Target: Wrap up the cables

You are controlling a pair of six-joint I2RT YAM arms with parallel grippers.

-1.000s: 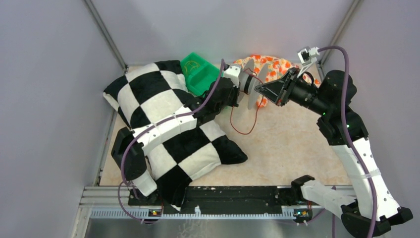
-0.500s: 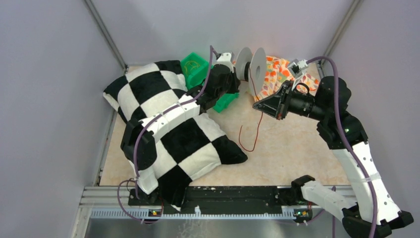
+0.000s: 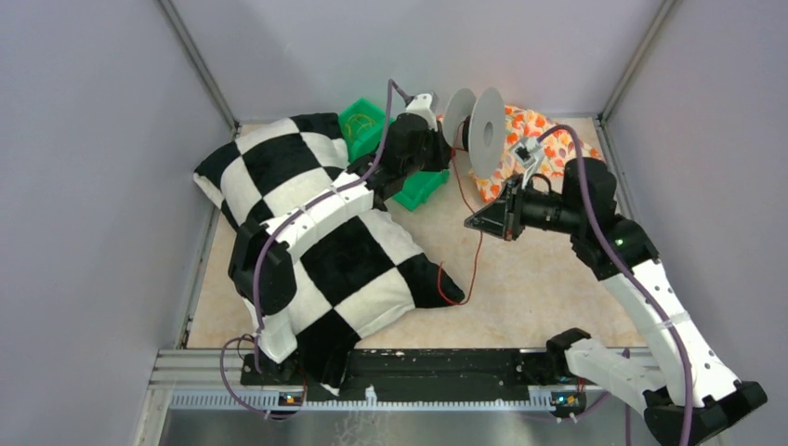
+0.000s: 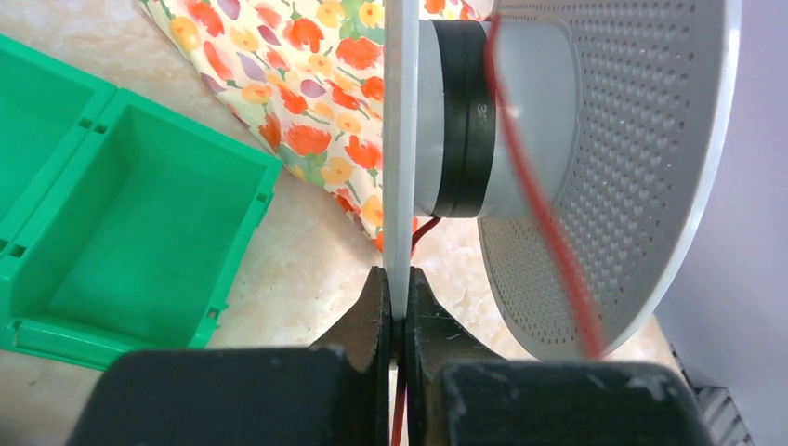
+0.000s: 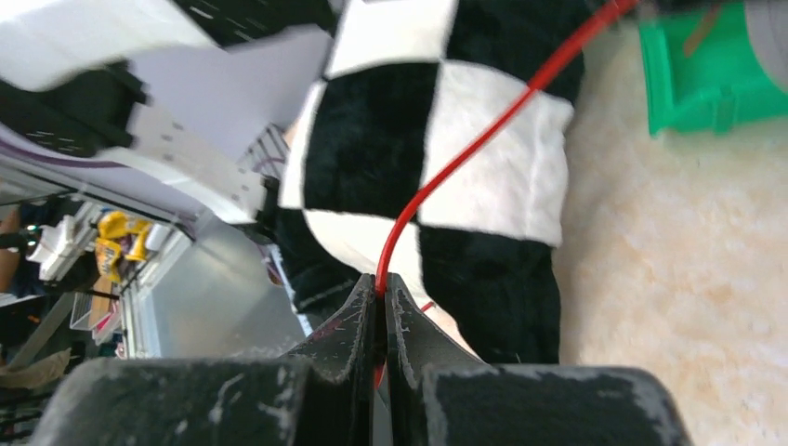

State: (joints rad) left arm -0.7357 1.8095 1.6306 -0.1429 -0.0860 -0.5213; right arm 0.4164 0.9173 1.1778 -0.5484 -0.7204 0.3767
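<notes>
Thin red cable (image 3: 478, 265) runs from the grey spool (image 3: 483, 130) at the back of the table (image 3: 548, 279), down through the right gripper (image 3: 479, 221), then hangs in a loose curl in the air in front of the corner of the checkered pillow (image 3: 325, 251). In the left wrist view the cable (image 4: 548, 232) crosses the hub diagonally between the two flanges; it looks like one pass, I can't count more. Left gripper (image 4: 395, 297) is clamped on the rim of the near flange and holds the spool (image 4: 632, 167) up off the table, above the green bin (image 4: 139, 232) and floral cloth (image 4: 307, 84). Right gripper (image 5: 379, 288) is closed tight on the cable (image 5: 465, 158), which leaves the fingertips and rises toward the spool, fairly taut. So my read is mid-wind, early: most of the length seems unwound, with slack hanging from the right gripper. The next move calls for carrying the pinched run around the hub, or turning the spool against it, with light tension and the wire kept between the flanges. The right grip likely needs to re-pinch further down the slack. Risk: the wire may ride over a flange edge or snag on the pillow.
</notes>
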